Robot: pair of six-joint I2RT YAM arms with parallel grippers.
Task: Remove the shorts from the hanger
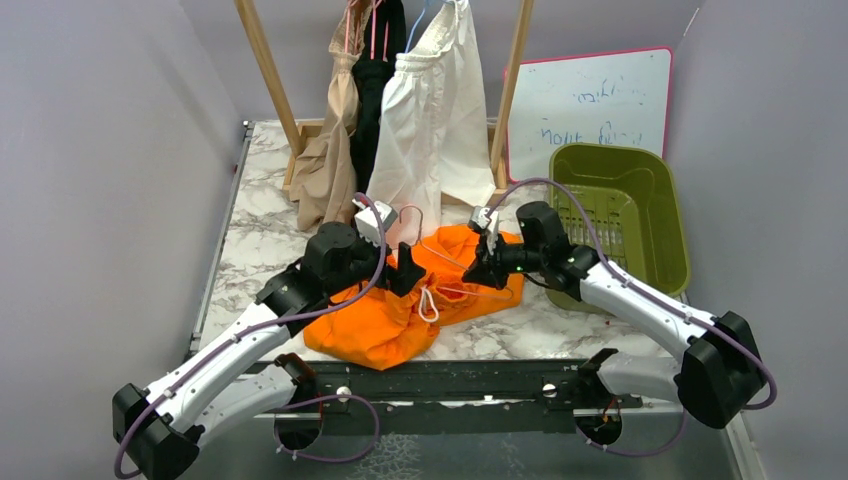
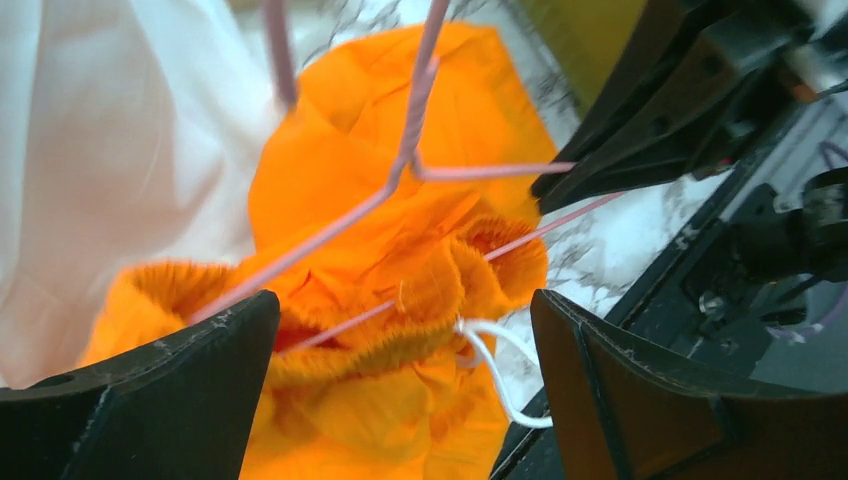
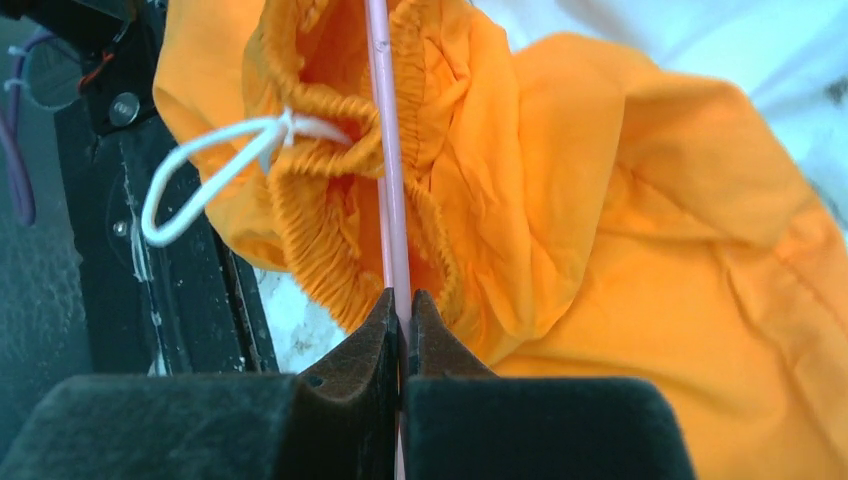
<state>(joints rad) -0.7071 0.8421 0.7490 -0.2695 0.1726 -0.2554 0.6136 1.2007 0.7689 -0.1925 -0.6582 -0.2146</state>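
Observation:
The bright orange shorts point(image 1: 385, 325) lie bunched on the marble table between my arms, with a thin pink wire hanger point(image 1: 455, 262) still threaded through the gathered waistband point(image 2: 440, 270). My left gripper point(image 1: 408, 270) is open above the waistband, nothing between its fingers point(image 2: 405, 310). My right gripper point(image 1: 476, 272) is shut on the hanger's pink wire point(image 3: 385, 150), which runs straight out of its fingertips point(image 3: 400, 300) into the orange shorts point(image 3: 650, 250). A white drawstring loop point(image 3: 200, 170) sticks out of the waistband. Cream-white shorts point(image 1: 432, 120), black shorts point(image 1: 372, 100) and tan shorts point(image 1: 325, 170) hang on the rack behind.
A wooden clothes rack point(image 1: 268, 70) stands at the back of the table point(image 1: 255, 245). A green plastic basket point(image 1: 640, 225) sits at the right, with a small whiteboard point(image 1: 590, 100) leaning behind it. Grey walls close in on both sides.

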